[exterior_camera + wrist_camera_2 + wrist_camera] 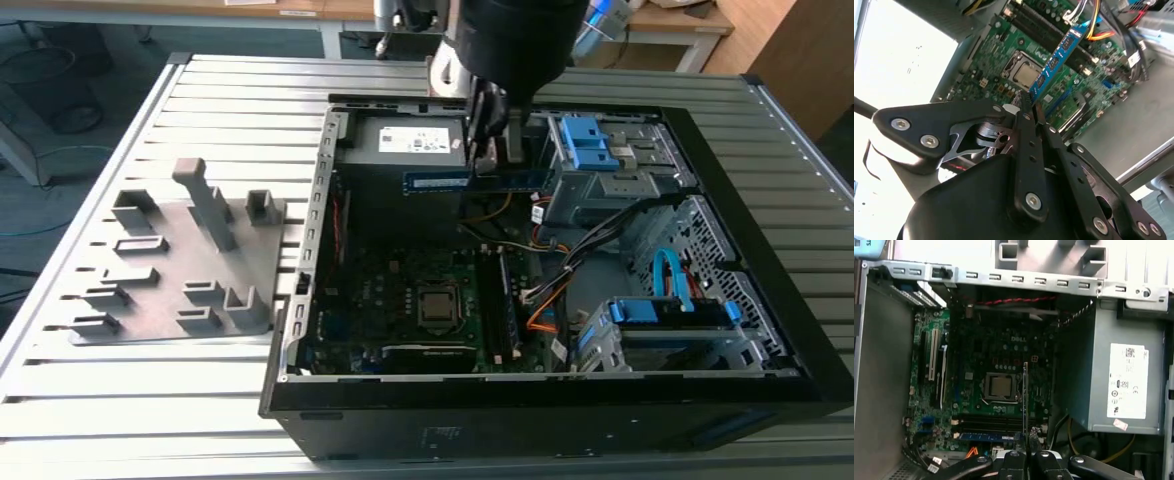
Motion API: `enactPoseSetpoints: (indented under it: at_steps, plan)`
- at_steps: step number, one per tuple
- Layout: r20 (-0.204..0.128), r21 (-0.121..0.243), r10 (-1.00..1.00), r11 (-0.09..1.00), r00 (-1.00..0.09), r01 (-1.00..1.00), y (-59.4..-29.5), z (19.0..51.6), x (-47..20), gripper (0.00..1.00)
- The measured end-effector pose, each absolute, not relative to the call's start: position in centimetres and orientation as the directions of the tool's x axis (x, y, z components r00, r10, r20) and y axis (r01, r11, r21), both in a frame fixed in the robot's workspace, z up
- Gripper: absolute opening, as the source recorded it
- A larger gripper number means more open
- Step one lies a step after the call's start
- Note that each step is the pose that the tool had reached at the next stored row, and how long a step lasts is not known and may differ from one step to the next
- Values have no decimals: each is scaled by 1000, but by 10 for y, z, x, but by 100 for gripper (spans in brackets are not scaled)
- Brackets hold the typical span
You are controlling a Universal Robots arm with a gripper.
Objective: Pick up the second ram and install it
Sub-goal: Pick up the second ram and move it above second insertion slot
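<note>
Exterior view: hand (489, 165) pinches second ram (438, 181) over the open computer case (534, 420), motherboard (400, 290) inside.

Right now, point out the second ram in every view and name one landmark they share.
Exterior view: the second ram is held level under the gripper, above the motherboard.
Second wrist view: the second ram slants away from the fingers, over the motherboard.
First wrist view: the second ram is edge-on, a thin line beside the processor socket.
Shared landmark: the processor socket.
</note>
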State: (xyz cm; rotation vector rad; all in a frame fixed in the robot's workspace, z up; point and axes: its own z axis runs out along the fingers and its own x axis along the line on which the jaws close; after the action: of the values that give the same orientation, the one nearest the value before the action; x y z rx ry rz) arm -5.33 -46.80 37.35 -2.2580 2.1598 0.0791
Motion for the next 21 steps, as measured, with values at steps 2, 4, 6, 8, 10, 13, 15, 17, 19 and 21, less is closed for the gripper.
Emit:
enactPoseSetpoints:
  at_steps: [2, 4, 6, 8, 10, 13, 15, 17, 19, 21]
  plan:
    - [-48, 24, -998, -45, 44, -999, -468, 373, -49, 14]
    - [-48, 24, -998, -45, 44, -999, -468, 373, -45, 14]
    - [-48, 24, -998, -45, 44, -999, -468, 373, -40, 14]
    - [-48, 24, -998, -45, 44, -999, -468, 373, -35, 14]
    - [-48, 24, -998, -45, 44, -999, -468, 373, -31, 14]
    - [-48, 24, -998, -45, 44, -999, -468, 373, -24, 14]
    - [-48, 24, -998, -45, 44, -999, -468, 372, -19, 14]
    - [-48, 24, -998, -45, 44, -999, -468, 372, -14, 14]
    - [-48, 24, -998, -45, 44, -999, -468, 372, -9, 14]
    - [-48, 24, -998, -45, 44, -999, -468, 372, -3, 14]
